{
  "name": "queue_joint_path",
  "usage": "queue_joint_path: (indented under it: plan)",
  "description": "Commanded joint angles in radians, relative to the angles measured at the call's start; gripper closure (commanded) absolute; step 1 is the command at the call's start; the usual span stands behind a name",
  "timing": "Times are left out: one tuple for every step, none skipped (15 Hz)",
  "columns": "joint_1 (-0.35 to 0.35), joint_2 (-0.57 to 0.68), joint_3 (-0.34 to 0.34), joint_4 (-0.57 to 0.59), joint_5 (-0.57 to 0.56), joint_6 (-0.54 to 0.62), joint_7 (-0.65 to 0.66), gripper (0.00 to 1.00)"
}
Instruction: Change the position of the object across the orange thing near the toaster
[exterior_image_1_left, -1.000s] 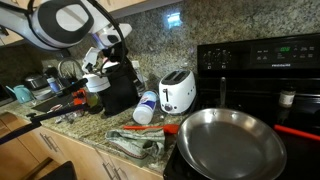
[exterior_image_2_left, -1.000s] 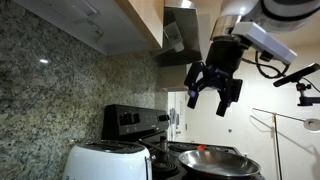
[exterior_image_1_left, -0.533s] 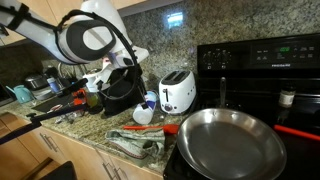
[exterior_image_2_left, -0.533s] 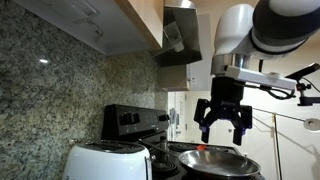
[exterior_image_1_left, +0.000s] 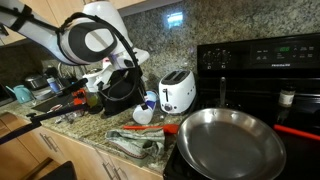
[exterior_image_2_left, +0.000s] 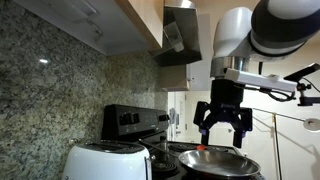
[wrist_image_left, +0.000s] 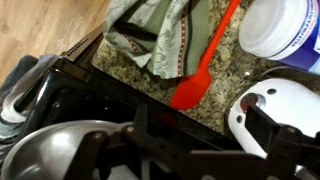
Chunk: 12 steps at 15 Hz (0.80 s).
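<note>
A white bottle with a blue label lies on its side on the granite counter beside the white toaster; it also shows in the wrist view. An orange spatula lies between the bottle and the stove, and shows in the wrist view. My gripper hangs above the counter, just left of the bottle and toaster. In an exterior view its fingers are spread apart and empty. In the wrist view the fingers frame the counter edge and the toaster.
A striped green cloth lies at the counter's front edge, also in the wrist view. A large steel pan sits on the black stove. Several utensils and dishes crowd the counter's far left.
Over the last second the arm swung down and turned toward the counter by the bottle. In the last half second it has barely moved. The fingers stay spread.
</note>
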Motion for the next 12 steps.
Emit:
queue_joint_path:
  plan:
    - [0.052, 0.015, -0.006, 0.033, 0.058, 0.013, -0.003, 0.00]
    - [0.059, 0.050, -0.009, 0.063, 0.083, -0.023, -0.020, 0.00]
    - [0.058, 0.090, -0.018, 0.095, 0.074, -0.065, 0.002, 0.00]
    - [0.060, 0.116, -0.025, 0.114, 0.068, -0.090, 0.011, 0.00]
    - [0.060, 0.145, -0.035, 0.139, 0.066, -0.126, 0.014, 0.00]
    - [0.059, 0.171, -0.048, 0.159, 0.067, -0.141, 0.024, 0.00]
    - [0.059, 0.199, -0.062, 0.186, 0.079, -0.170, 0.015, 0.00]
    - [0.057, 0.231, -0.078, 0.215, 0.090, -0.196, 0.012, 0.00]
    - [0.054, 0.258, -0.091, 0.241, 0.108, -0.231, -0.005, 0.00]
    - [0.045, 0.286, -0.103, 0.269, 0.140, -0.271, -0.025, 0.00]
    - [0.033, 0.312, -0.108, 0.299, 0.187, -0.325, -0.062, 0.00]
    - [0.028, 0.334, -0.117, 0.324, 0.214, -0.371, -0.081, 0.00]
